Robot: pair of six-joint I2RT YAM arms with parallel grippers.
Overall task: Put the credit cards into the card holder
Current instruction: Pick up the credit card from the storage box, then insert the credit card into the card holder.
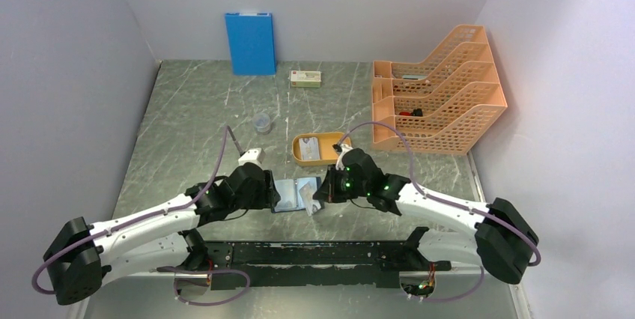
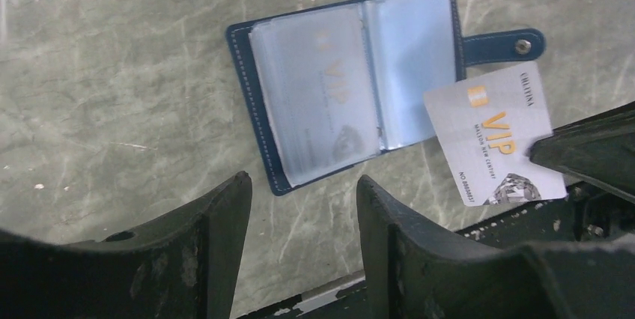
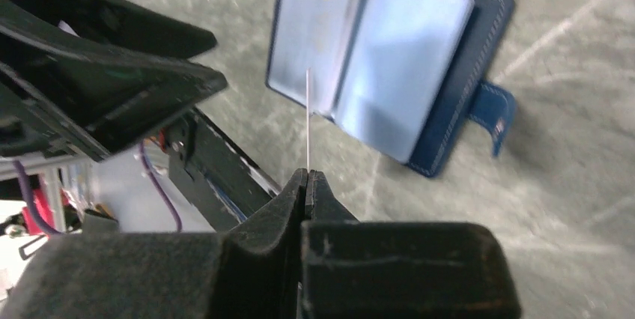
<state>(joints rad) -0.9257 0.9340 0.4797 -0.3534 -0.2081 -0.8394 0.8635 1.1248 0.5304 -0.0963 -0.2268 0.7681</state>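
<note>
Right pincer (image 3: 307, 175) clamped on a credit card (image 2: 490, 139) beside the open card holder (image 2: 352, 79), left pincer (image 2: 303, 192) apart, orange tray (image 1: 296, 153) and clear cup (image 1: 261, 122) behind

Bright, even light, faint shadows; right claw (image 3: 307, 174) looms blurred, card holder (image 2: 322, 94) sleeves glossy

The right fingers (image 2: 591, 150) cover part of one edge of the credit card (image 2: 490, 143), and from the right wrist its face is hidden edge-on, the card holder (image 3: 389, 64) blurred.
</note>
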